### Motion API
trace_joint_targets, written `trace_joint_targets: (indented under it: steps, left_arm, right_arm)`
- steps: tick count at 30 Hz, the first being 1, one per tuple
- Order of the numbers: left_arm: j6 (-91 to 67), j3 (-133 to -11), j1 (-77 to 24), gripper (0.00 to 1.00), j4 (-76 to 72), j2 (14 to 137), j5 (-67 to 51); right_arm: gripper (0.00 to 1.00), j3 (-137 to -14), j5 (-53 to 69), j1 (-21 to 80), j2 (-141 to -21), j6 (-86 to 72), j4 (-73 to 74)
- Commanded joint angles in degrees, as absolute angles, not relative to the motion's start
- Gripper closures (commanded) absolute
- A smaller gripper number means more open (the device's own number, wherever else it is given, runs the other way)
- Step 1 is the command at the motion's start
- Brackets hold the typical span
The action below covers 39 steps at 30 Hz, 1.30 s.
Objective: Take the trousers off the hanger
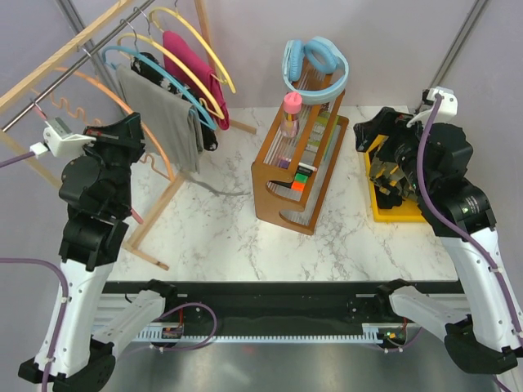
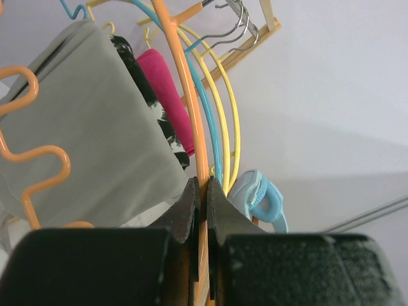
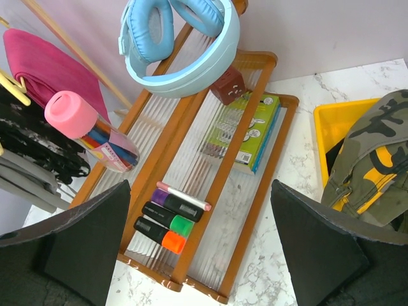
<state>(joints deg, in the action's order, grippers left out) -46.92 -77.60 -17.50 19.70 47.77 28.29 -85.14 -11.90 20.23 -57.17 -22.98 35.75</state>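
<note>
Clenching left tool (image 2: 203, 188): fingers pressed together on the thin wire of the orange hanger (image 2: 190, 105), which runs up between them.
Orange hanger: hangs on the clothes rail (image 1: 57, 61) at the far left, in front of the grey garment (image 1: 163, 114); it carries no cloth.
Right tool (image 3: 197, 188): released, fingers spread wide, hovering at the right side of the surface (image 1: 221, 229).
Camouflage trousers (image 3: 373, 153): off any hanger, bunched in the yellow tray (image 3: 331, 118), just beside the right tool's right finger.
Other hangers: a magenta garment (image 1: 188, 57) and a dark, white-patched cloth (image 2: 153, 102) hang behind the grey one.
</note>
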Motion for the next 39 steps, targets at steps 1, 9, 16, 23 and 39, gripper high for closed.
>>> trace_joint_targets:
  steps: [1, 9, 16, 23, 39]
  left_arm:
    - [-41.1, -73.5, -17.3, 0.98, 7.0, 46.2, 33.9]
    - [-42.7, -74.0, -17.3, 0.98, 10.5, 46.7, 37.4]
    - [-49.3, -73.7, -17.3, 0.97, 16.3, 45.3, 37.0]
    - [-50.9, -71.9, -17.3, 0.76, 17.9, 42.5, 34.7]
    - [-56.9, -75.7, -17.3, 0.22, 26.5, 40.5, 16.0]
  right_arm:
    - [0.02, -85.0, -12.3, 20.5, -56.7, -21.4, 33.4]
    - [0.02, -85.3, -12.3, 20.5, -56.9, -20.7, 33.6]
    - [0.02, -83.9, -7.8, 20.4, -55.9, -23.5, 33.7]
    - [0.02, -81.7, -4.1, 20.5, -53.8, -26.5, 33.7]
    - [0.02, -77.5, -3.9, 20.5, -50.9, -27.9, 36.2]
